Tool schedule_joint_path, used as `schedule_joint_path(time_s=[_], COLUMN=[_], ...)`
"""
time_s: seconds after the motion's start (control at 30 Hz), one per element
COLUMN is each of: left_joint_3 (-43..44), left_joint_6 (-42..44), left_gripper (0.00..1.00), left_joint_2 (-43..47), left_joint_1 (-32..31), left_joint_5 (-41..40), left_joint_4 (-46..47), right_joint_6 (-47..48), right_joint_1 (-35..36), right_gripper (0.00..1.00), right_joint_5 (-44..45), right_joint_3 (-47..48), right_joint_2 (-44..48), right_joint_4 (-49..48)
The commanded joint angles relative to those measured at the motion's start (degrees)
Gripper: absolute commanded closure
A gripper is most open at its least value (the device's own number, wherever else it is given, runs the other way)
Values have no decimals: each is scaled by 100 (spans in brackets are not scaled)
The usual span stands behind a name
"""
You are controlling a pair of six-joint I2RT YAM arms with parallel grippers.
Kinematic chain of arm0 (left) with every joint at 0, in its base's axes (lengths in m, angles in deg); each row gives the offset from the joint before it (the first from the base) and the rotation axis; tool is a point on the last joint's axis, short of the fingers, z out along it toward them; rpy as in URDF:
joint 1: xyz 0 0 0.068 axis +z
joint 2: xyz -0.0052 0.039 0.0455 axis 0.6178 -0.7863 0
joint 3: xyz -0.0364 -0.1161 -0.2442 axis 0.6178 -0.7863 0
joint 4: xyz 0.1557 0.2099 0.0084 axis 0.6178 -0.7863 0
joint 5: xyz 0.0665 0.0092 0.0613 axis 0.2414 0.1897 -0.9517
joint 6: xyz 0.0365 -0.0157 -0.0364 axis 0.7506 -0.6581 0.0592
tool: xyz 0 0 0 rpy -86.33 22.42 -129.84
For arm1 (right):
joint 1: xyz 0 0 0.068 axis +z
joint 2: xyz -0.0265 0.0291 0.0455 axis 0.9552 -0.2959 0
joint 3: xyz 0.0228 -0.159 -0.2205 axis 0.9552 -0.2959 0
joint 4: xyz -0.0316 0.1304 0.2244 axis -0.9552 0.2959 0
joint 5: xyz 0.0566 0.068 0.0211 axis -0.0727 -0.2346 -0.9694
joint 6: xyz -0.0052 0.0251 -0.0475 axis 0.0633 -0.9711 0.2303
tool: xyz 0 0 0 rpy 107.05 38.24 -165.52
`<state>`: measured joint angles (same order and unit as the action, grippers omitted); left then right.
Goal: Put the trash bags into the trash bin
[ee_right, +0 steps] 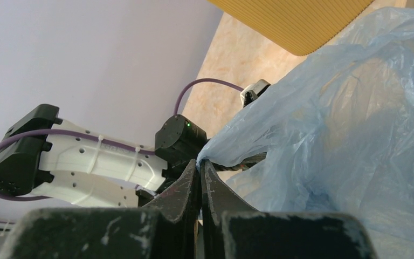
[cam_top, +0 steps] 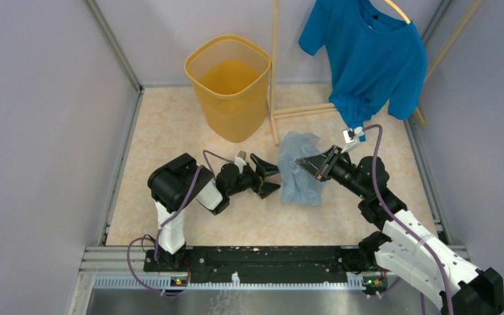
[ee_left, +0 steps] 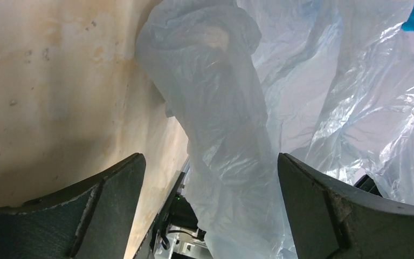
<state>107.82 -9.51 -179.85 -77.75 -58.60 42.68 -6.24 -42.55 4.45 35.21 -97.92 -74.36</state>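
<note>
The trash bin (cam_top: pixel 228 85), tall and yellow-orange, stands upright at the back of the floor; its ribbed base (ee_right: pixel 296 21) shows in the right wrist view. The pale blue trash bag (cam_top: pixel 300 172) is bunched up between the two arms. My right gripper (cam_top: pixel 301 162) is shut on a pinch of the bag's edge (ee_right: pixel 215 152), its fingertips (ee_right: pixel 200 162) pressed together. My left gripper (cam_top: pixel 277 178) stands wide open at the bag's left side. In the left wrist view a hanging fold of the bag (ee_left: pixel 232 124) lies between the spread fingers (ee_left: pixel 113 189) without being clamped.
A bright blue T-shirt (cam_top: pixel 367 56) hangs on a wooden rack (cam_top: pixel 274 72) at the back right, just behind the bag. Grey walls close in the beige floor (cam_top: pixel 170 131) on three sides. The black base rail (cam_top: pixel 262 259) runs along the near edge.
</note>
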Motion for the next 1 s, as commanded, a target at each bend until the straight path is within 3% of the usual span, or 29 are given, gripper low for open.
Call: schedule_joint_path(time_s=[0.0, 0.13, 0.3, 0.47, 0.57, 0.7, 0.8, 0.9, 0.97], left_joint_3=[-309, -420, 48, 333, 451, 412, 236, 255, 446], left_joint_6=[-10, 142, 359, 400, 418, 716, 1539, 2865, 3684], left_gripper=[1, 1, 2, 9, 19, 45, 62, 78, 86], left_joint_2=[411, 693, 561, 337, 134, 109, 779, 2246, 3116], left_joint_1=[46, 122, -10, -323, -358, -179, 58, 179, 153], left_joint_5=[90, 95, 420, 392, 384, 251, -55, -901, -1881], left_joint_4=[237, -101, -183, -168, -54, -84, -1058, -3197, -4610], right_joint_6=[-27, -4, -18, -17, -27, 45, 330, 769, 1078], right_joint_1=[-34, -35, -36, -36, -36, -36, -37, -36, -39], right_gripper=[100, 100, 100, 100, 100, 100, 100, 100, 100], right_joint_5=[-77, -63, -71, -71, -80, -32, 253, 837, 1218], right_joint_3=[177, 188, 173, 163, 147, 204, 342, 550, 698], right_joint_2=[2, 40, 10, 25, 23, 92, 281, 484, 492], right_joint_4=[-210, -159, -202, -200, -220, -56, 447, 1303, 1756])
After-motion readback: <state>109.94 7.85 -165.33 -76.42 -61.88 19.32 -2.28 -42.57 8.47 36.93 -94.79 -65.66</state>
